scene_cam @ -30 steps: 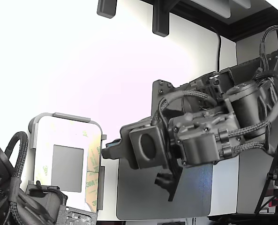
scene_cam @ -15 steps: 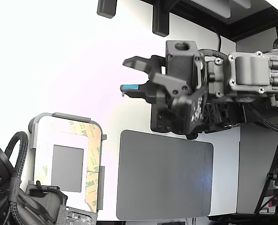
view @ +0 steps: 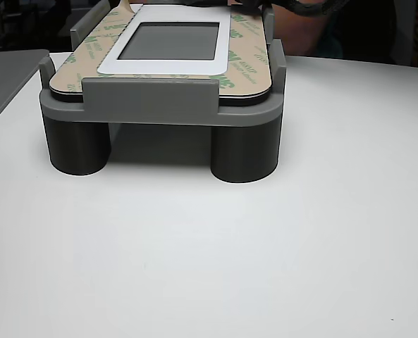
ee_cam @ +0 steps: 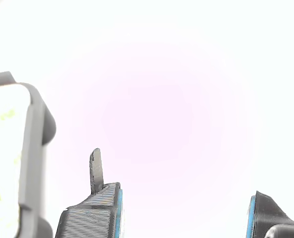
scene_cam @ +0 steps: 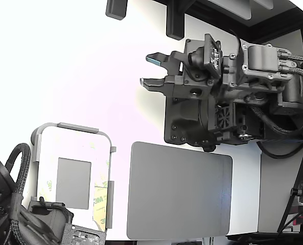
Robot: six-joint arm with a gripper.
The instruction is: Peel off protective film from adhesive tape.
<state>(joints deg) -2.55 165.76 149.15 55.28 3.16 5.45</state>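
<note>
Above the white surface (scene_cam: 64, 61), in the upper middle of the exterior view, the tool (scene_cam: 152, 70) hangs with its jaws spread apart and nothing between them. The wrist view shows the two blue-faced fingertips (ee_cam: 114, 210) separated by a wide gap of bare surface.

Toward the exterior view's lower left, well apart from the tool, a grey fixture (scene_cam: 72, 126) holds a white panel (scene_cam: 54, 148) with a grey rectangle (scene_cam: 73, 182) at its centre. The other view shows the fixture (view: 152, 95) raised on round legs, with retaining walls along the panel edges. The protective film (scene_cam: 101, 204), a short tan-yellow strip with faint green print, lies along the panel's edge on the exterior view's right, near the lower corner. Paler printed strips (view: 245, 60) follow other panel edges.

Beside the fixture, on the exterior view's right, lies a dark grey mat (scene_cam: 179, 191) with rounded corners. Open surface extends between the tool and the fixture's upper edge.
</note>
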